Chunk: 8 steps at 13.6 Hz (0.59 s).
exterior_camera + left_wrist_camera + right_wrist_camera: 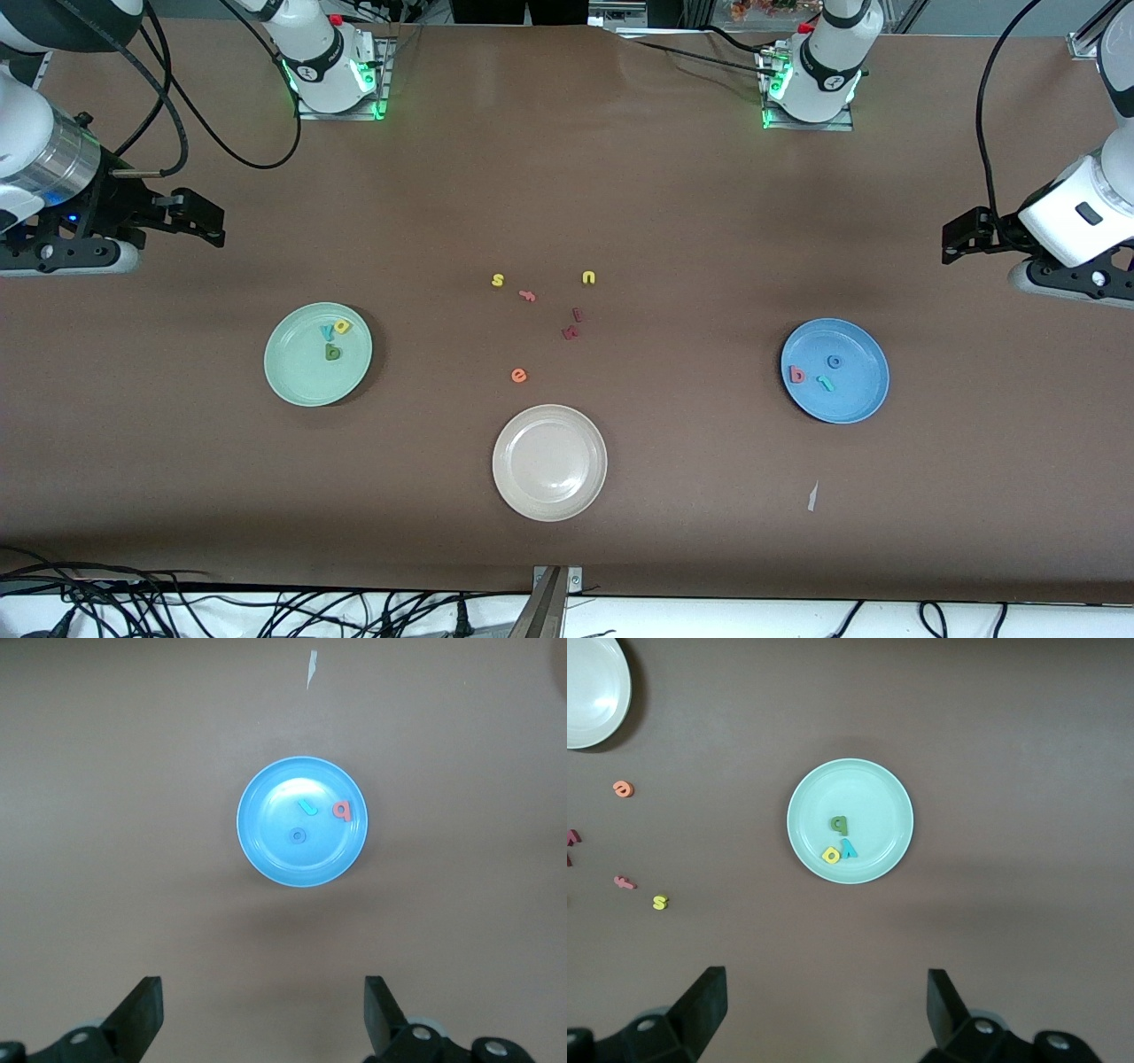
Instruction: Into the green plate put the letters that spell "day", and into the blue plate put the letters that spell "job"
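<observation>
The green plate (301,379) (873,797) lies toward the right arm's end of the table. In it are the olive "d" (332,353) (839,824), yellow "a" (342,326) (830,854) and teal "y" (327,333) (848,848). The blue plate (852,399) (266,850) lies toward the left arm's end and holds the pink-red "b" (796,375) (342,810), teal "j" (825,383) (306,805) and blue "o" (834,361) (298,835). My right gripper (202,220) (826,1005) hangs open and empty, high over bare table beside the green plate. My left gripper (959,237) (263,1010) hangs the same way beside the blue plate.
A beige-white plate (549,496) sits nearest the front camera, mid-table. Loose letters lie in the middle: yellow "s" (498,280), yellow "u" (588,277), salmon "f" (528,296), two dark red letters (571,332), orange "e" (519,376). A paper scrap (811,496) lies near the blue plate.
</observation>
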{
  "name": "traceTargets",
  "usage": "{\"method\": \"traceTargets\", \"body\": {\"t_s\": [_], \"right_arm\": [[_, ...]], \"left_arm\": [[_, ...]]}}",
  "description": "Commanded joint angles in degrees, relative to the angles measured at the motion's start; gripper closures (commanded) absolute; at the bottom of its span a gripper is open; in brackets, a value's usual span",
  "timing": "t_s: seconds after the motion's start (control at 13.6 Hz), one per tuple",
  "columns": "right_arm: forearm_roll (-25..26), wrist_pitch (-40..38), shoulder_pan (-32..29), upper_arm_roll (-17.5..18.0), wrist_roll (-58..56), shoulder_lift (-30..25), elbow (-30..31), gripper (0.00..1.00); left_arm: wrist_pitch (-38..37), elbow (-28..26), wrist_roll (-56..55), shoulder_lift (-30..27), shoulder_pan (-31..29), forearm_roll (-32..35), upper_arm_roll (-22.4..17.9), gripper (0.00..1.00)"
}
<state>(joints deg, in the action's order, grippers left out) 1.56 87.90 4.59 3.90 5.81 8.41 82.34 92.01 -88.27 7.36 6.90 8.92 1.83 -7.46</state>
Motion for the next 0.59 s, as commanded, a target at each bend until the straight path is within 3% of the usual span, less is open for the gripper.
{"method": "traceTargets", "body": {"t_s": [0.0, 0.51], "right_arm": [[-0.8, -1.2, -0.5, 0.1, -1.1, 0.8, -2.0, 0.00], [-0.8, -1.5, -0.5, 0.1, -1.0, 0.7, -2.0, 0.00]], "left_arm": [[2.6, -4.8, -3.7, -3.8, 0.9, -1.0, -0.6, 0.00], [2.6, -4.6, -4.9, -3.7, 0.0, -3.2, -0.5, 0.00]]}}
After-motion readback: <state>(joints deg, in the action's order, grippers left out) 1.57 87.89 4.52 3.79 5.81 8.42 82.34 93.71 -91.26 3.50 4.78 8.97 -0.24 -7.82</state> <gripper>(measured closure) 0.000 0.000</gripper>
